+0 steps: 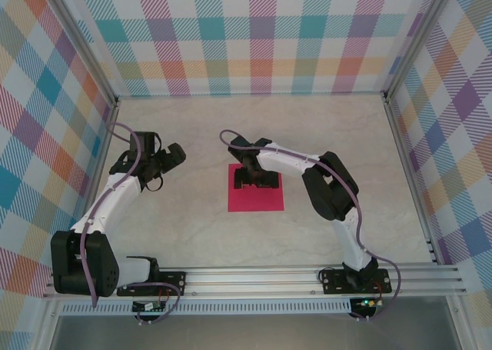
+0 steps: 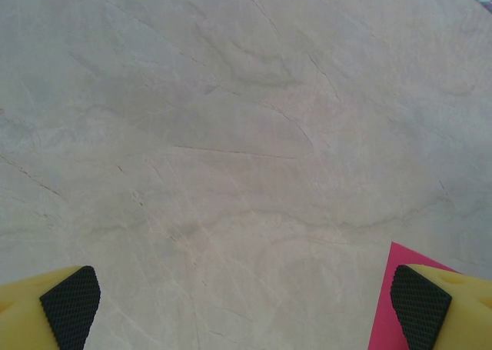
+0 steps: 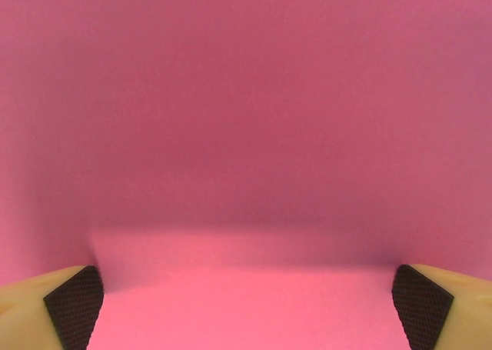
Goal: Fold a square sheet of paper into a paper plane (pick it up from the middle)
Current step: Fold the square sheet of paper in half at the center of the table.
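Now | sheet of paper: flat on the table, near the middle | right gripper: jaws wide apart, over the sheet's far half | left gripper: jaws wide apart, over bare table, left of the sheet

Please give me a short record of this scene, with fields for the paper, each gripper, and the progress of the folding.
paper: square sheet of paper, pink, lying flat on the table, near its middle
folds: none visible
left gripper: open, over bare table, to the left of the sheet
right gripper: open, low over the sheet, holding nothing; whether it touches cannot be told
progress: sheet not yet picked up
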Controlling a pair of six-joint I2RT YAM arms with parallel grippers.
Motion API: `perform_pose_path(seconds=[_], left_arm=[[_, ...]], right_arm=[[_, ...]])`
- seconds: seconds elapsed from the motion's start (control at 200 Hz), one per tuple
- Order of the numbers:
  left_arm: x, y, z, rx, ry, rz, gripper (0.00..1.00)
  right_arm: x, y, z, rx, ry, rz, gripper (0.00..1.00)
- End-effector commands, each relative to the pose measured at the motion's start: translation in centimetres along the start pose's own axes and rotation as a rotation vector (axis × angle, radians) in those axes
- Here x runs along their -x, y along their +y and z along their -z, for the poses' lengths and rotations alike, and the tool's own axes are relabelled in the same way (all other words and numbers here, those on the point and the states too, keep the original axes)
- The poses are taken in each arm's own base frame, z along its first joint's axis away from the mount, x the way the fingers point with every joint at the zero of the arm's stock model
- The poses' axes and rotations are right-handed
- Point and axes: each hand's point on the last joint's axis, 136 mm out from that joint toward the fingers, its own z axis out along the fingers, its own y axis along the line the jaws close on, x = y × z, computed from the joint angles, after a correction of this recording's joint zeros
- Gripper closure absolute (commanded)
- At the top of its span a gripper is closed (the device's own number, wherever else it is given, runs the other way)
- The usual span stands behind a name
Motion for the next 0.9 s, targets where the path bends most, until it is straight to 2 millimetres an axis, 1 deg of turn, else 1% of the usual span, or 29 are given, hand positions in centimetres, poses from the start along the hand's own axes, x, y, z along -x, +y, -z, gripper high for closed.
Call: perform_pose_path(seconds=[0.0, 0.14, 0.28, 0.395, 0.52, 0.64, 0.7, 0.745, 0.76, 0.77, 0.78, 0.82, 0.86, 0.895], left_arm=[[-0.4, 0.1, -0.2, -0.004, 0.024, 0.027, 0.00], [-0.4, 0.0, -0.4, -0.005, 0.030, 0.034, 0.00], [-0.7, 0.0, -0.5, -0.008, 0.043, 0.046, 0.00], [-1.2, 0.1, -0.7, -0.013, 0.057, 0.057, 0.00], [-2.1, 0.1, -1.1, -0.028, 0.082, 0.077, 0.00], [-3.4, -0.2, -1.4, -0.073, 0.114, 0.111, 0.00], [-4.1, -0.7, -1.4, -0.118, 0.129, 0.130, 0.00], [-4.9, -1.1, -1.5, -0.156, 0.154, 0.146, 0.04], [-5.4, -1.1, -1.6, -0.164, 0.172, 0.150, 0.05], [-5.0, -1.6, -1.6, -0.189, 0.156, 0.149, 0.05], [-5.1, -1.8, -1.7, -0.199, 0.157, 0.151, 0.06], [-5.6, -2.1, -1.9, -0.224, 0.172, 0.160, 0.09], [-6.2, -2.6, -2.0, -0.252, 0.188, 0.167, 0.14], [-6.6, -2.9, -2.1, -0.274, 0.200, 0.173, 0.17]], right_arm=[[-0.4, -0.7, -0.9, -0.040, 0.016, -0.032, 0.00], [-1.5, -1.2, -2.5, -0.061, 0.063, -0.036, 0.01], [-2.7, -1.6, -3.7, -0.071, 0.103, -0.041, 0.05], [-3.0, -1.7, -3.9, -0.070, 0.112, -0.049, 0.10], [-2.6, -1.5, -3.3, -0.060, 0.096, -0.048, 0.14], [-1.4, -0.4, -1.6, 0.007, 0.043, -0.034, 0.26], [-0.6, 0.6, -0.1, 0.076, 0.001, -0.023, 0.34], [-0.2, 1.7, 1.3, 0.150, -0.033, -0.005, 0.39], [0.0, 2.0, 1.8, 0.178, -0.046, 0.003, 0.41], [0.1, 2.3, 2.1, 0.197, -0.053, 0.008, 0.42], [0.1, 2.6, 2.4, 0.216, -0.061, 0.012, 0.43], [0.2, 3.4, 3.9, 0.290, -0.086, 0.032, 0.48], [0.5, 4.4, 5.5, 0.373, -0.119, 0.055, 0.53], [0.2, 4.9, 6.5, 0.435, -0.127, 0.073, 0.58]])
